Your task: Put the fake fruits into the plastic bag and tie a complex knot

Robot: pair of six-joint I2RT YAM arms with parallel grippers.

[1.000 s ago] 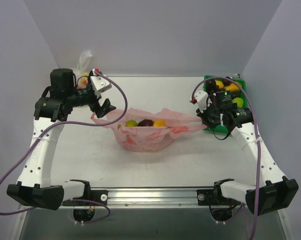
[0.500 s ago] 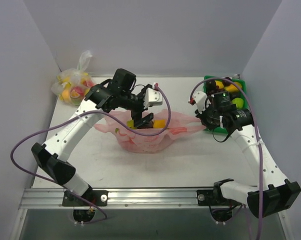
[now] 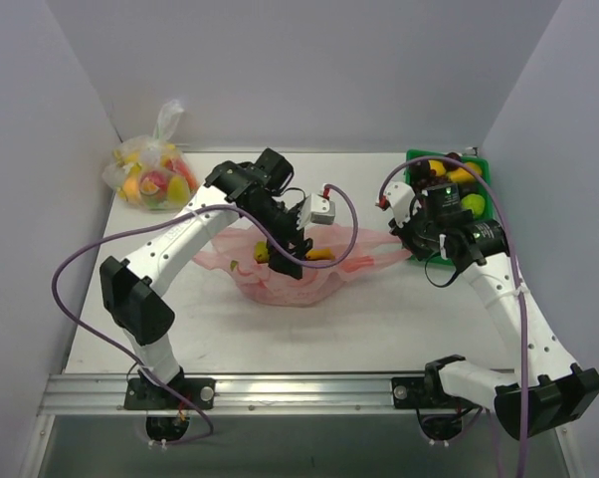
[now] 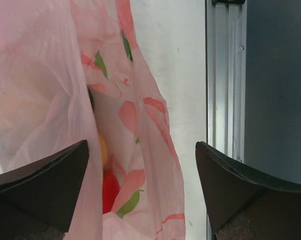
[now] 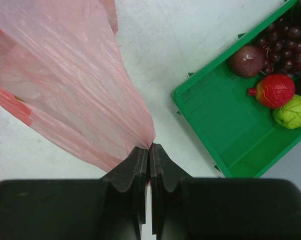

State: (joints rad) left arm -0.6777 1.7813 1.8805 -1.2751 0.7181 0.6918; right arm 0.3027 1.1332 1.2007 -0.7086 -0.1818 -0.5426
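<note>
The pink plastic bag [image 3: 295, 284] lies in the middle of the table with fake fruits inside; a yellow one [image 3: 319, 253] shows at its mouth. My left gripper [image 3: 292, 261] is open over the bag's mouth, its jaws wide apart around the bag's near wall [image 4: 140, 150]; red and yellow fruit [image 4: 109, 192] show through the plastic. My right gripper [image 3: 411, 242] is shut on the bag's right handle [image 5: 90, 90], pulled taut to the right. More fake fruits, grapes [image 5: 285, 37] among them, sit in the green tray [image 3: 449, 179].
A clear bag of yellow-red fruit [image 3: 150, 179] sits at the back left corner. The green tray [image 5: 225, 130] lies just right of my right gripper. A metal rail [image 3: 299, 388] runs along the near edge.
My left arm has swung from the back left across to the bag's mouth, its gripper staying open. The right gripper has held the handle in place.
</note>
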